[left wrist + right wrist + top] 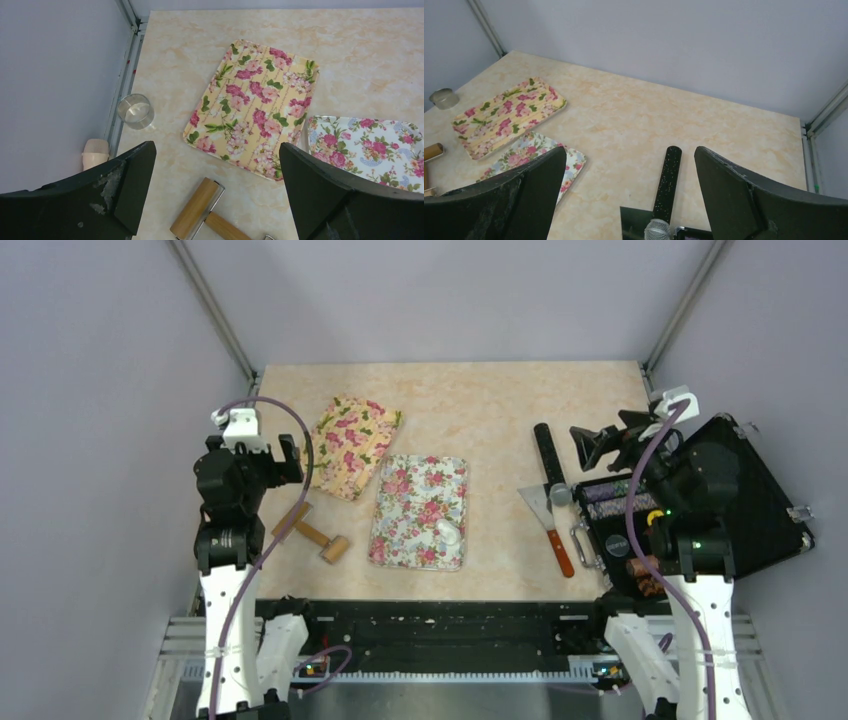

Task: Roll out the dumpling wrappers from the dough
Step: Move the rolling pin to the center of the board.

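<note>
A small white piece of dough [448,532] lies on the white floral tray [400,502], near its front right corner; I cannot tell whether it is a flat wrapper. It does not show in either wrist view. A wooden hand roller [312,533] lies on the table left of that tray, and shows just below my left gripper in the left wrist view [197,210]. My left gripper [290,457] [217,192] is open and empty above the roller. My right gripper [598,443] [631,195] is open and empty, above a black speckled rod [668,182].
A yellow floral tray [352,445] [255,102] lies at the back left. A small glass cup [135,111] and a beige cylinder [95,152] stand by the left wall. A red-handled scraper [555,528] lies beside an open black case [740,505] at the right.
</note>
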{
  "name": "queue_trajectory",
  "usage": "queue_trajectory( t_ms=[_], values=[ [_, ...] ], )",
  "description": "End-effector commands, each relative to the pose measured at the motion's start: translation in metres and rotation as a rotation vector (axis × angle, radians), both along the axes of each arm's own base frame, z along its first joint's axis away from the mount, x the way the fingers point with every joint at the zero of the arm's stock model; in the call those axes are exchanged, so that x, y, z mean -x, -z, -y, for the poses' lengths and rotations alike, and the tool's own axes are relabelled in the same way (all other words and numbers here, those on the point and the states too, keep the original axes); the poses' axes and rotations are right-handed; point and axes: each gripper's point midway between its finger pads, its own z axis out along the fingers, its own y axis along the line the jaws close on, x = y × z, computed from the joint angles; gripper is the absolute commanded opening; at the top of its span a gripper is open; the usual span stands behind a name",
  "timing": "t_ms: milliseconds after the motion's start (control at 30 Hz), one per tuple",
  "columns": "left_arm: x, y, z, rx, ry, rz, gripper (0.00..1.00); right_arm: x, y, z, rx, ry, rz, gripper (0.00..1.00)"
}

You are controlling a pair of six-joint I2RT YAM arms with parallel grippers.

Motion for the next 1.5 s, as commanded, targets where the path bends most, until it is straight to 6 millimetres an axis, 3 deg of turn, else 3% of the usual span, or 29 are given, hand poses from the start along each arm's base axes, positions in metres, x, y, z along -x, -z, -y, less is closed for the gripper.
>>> queue_trajectory(
  t_ms=[0,167,300,400,600,767,1033,1100,1200,1467],
  values=[
    [-0.003,-0.023,-0.004,-0.01,-0.018,0.087,0.99,0.006,-0.019,-0.009,-0.02,-0.053,0.08,0.99],
    [-0.005,-0.017,-0.004,-0.054,0.014,0.082,0.99,0.007,0.0,-0.017,0.093,-0.125,0.095,0.99],
    [-0.005,-0.005,0.009,-0.124,0.132,0.015,0.99,0.012,0.02,-0.03,0.158,-0.231,0.098,0.99],
    [0.0,0.022,0.024,-0.189,0.29,-0.124,0.99,0.016,0.03,-0.037,0.169,-0.282,0.101,0.99],
    [0.015,0.094,0.02,-0.208,0.356,-0.391,0.99,0.021,0.043,-0.044,0.188,-0.34,0.11,0.99],
    [0.03,0.132,0.03,-0.183,0.452,-0.498,0.99,0.021,0.047,-0.044,0.199,-0.338,0.111,0.99],
    [0.015,0.181,-0.011,-0.147,0.199,-0.716,0.97,0.022,0.051,-0.045,0.206,-0.352,0.113,0.99],
    [0.015,0.195,-0.02,-0.169,0.178,-0.782,0.91,0.022,0.052,-0.045,0.207,-0.352,0.113,0.99],
    [0.01,0.213,-0.028,-0.223,0.191,-0.803,0.9,0.022,0.052,-0.046,0.209,-0.355,0.112,0.99],
    [-0.005,0.232,-0.041,-0.272,0.178,-0.832,0.85,0.022,0.055,-0.046,0.207,-0.36,0.106,0.99]
  ],
)
